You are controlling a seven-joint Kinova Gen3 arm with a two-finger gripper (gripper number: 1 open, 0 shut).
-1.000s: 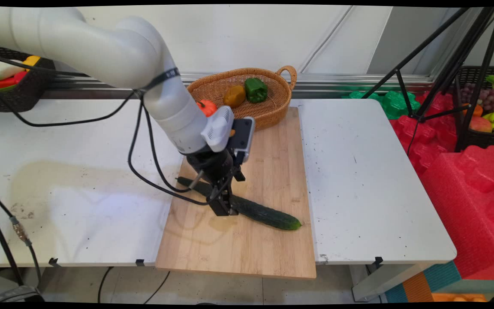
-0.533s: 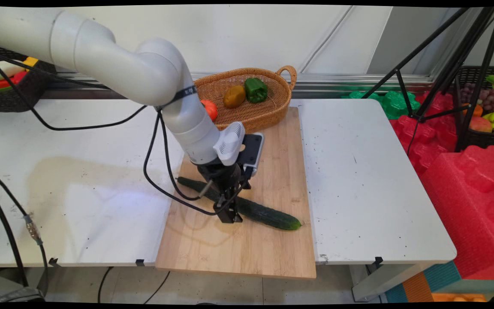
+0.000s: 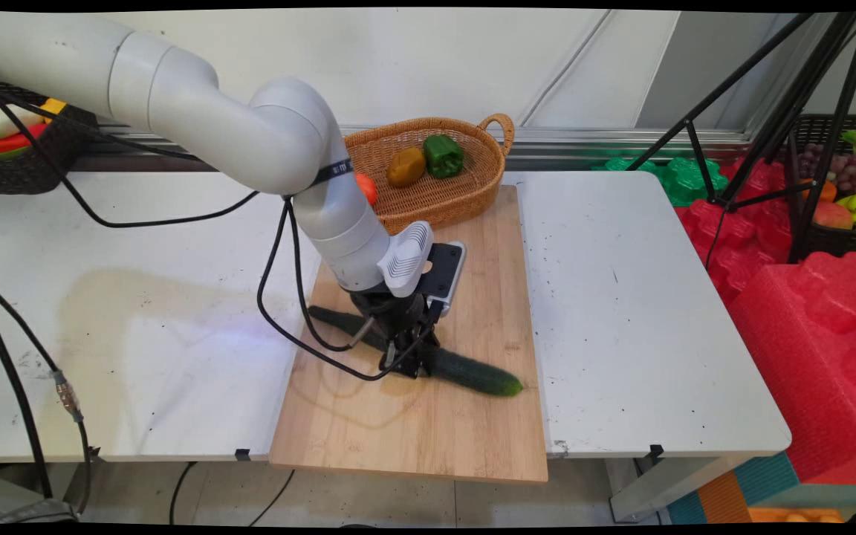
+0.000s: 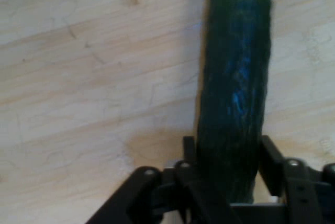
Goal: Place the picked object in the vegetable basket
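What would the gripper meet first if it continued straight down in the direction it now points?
Most likely the cucumber: it already lies between the gripper's fingers. Directly beneath is the wooden cutting board. Whether the fingers already press the cucumber is unclear.

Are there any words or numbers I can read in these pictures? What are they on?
No words or numbers can be read here.
The black band round the white arm has small pale marks, too small to read.
The cucumber, wooden cutting board and wicker basket carry no writing.
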